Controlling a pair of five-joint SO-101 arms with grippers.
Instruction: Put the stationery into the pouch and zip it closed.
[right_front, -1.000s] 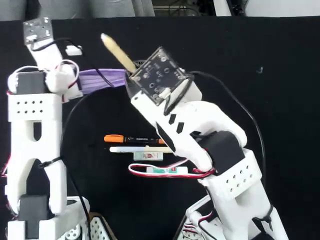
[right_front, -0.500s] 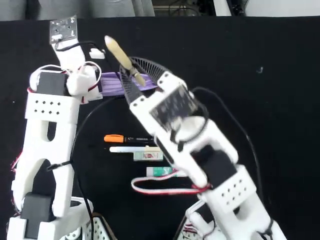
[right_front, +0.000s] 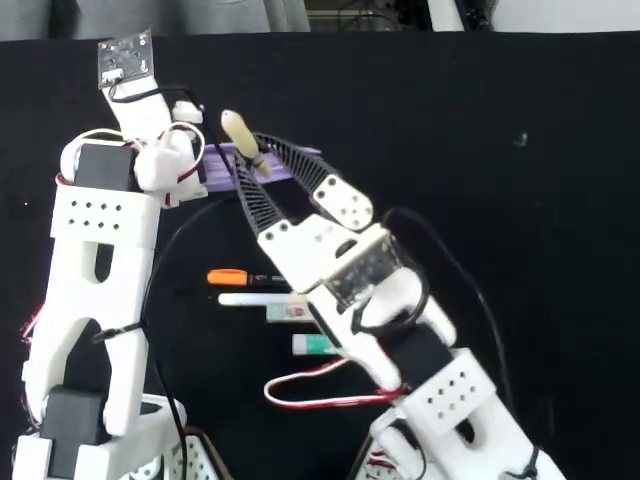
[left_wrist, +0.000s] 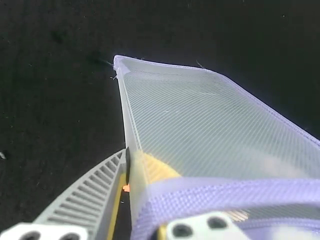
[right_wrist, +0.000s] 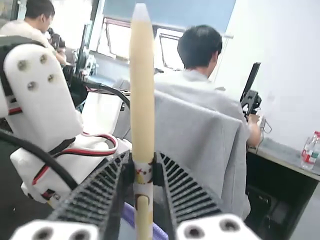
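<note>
The purple-edged mesh pouch (right_front: 222, 172) is held up above the back of the black table; my left gripper (right_front: 196, 152) is shut on its end. In the left wrist view the pouch (left_wrist: 200, 130) stretches away from that gripper (left_wrist: 134, 196), with something yellow behind the mesh. My right gripper (right_front: 252, 152) is shut on a cream pen (right_front: 238, 128), held tilted just above the pouch's near end. The right wrist view shows the pen (right_wrist: 142, 90) upright between the ribbed fingers (right_wrist: 100, 195). An orange marker (right_front: 240, 277), a white pen (right_front: 262, 298) and two small packets (right_front: 296, 312) lie mid-table.
A red and white cable (right_front: 320, 385) loops over the table under the right arm. The left arm's white body (right_front: 90, 270) stands along the left side. The table's right half (right_front: 520, 200) is bare black cloth.
The left arm shifted right with the pouch. The right arm's wrist turned, so the cream pen came lower and closer to the pouch.
</note>
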